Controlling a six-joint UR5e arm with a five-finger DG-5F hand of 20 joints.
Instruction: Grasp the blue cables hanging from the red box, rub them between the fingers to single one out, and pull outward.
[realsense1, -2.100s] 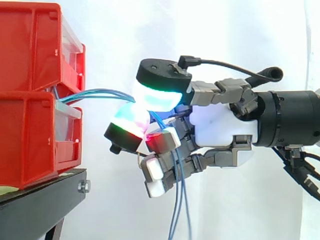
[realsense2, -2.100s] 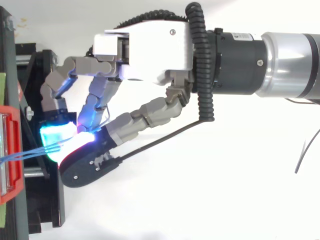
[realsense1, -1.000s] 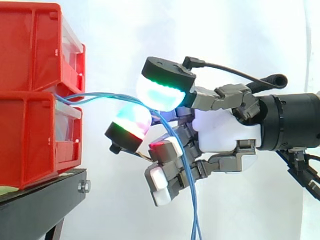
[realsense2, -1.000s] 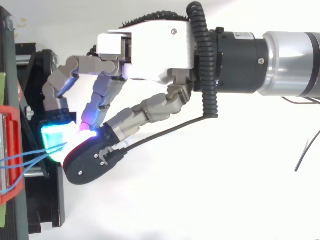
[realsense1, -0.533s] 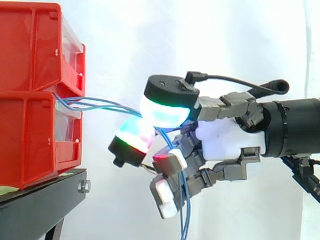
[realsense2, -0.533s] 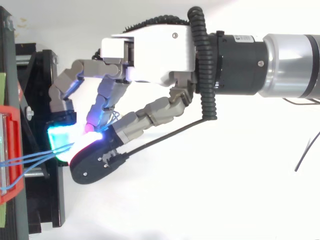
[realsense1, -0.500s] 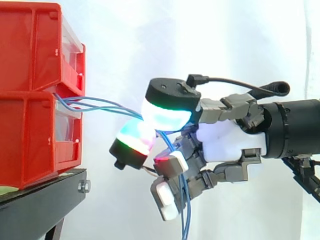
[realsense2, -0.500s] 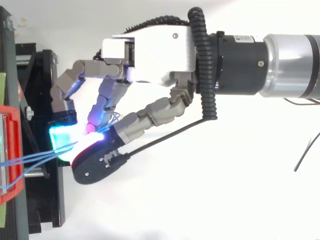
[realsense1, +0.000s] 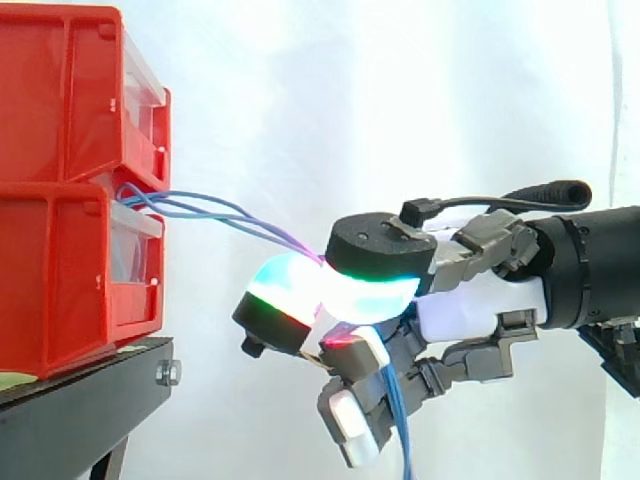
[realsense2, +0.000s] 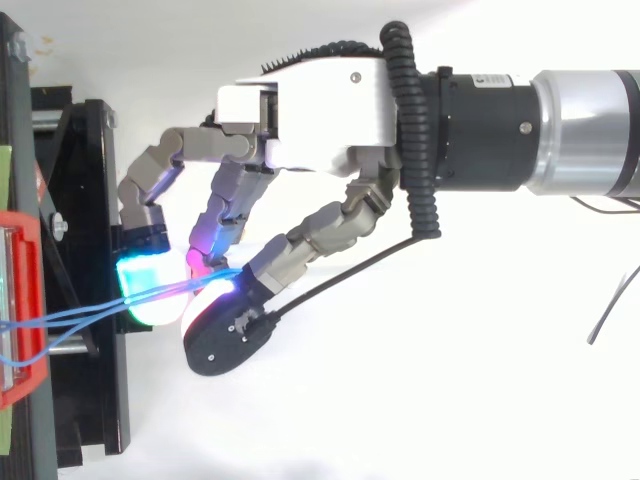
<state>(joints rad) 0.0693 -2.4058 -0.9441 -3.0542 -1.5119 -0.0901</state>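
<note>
So my hand (realsense1: 470, 305) is clamped on the thin blue cables (realsense1: 215, 211) right now. My fingers are curled in and two of the glowing fingertips (realsense1: 375, 288) squeeze the strands between them; the pads show cyan and green with a bit of red at the edge. From the side, my palm sits to the right of the pinch and the other fingers are folded underneath. The loose ends of the cables run down past those folded fingers and hang off the bottom of the view.

From above, my hand (realsense2: 320, 110) comes in from the right. The cables (realsense2: 90, 314) run as a few separate lines from the pinch over to the left edge.

Going left from the pinch, the cables climb at a slant and spread apart a little. They go in at the top front of the lower red plastic bin (realsense1: 60, 280), just under the upper red plastic bin (realsense1: 60, 90) stacked on it. My hand is well clear of both bins. They sit on a black stand (realsense1: 85, 405), with a white curtain (realsense1: 400, 100) behind everything.
</note>
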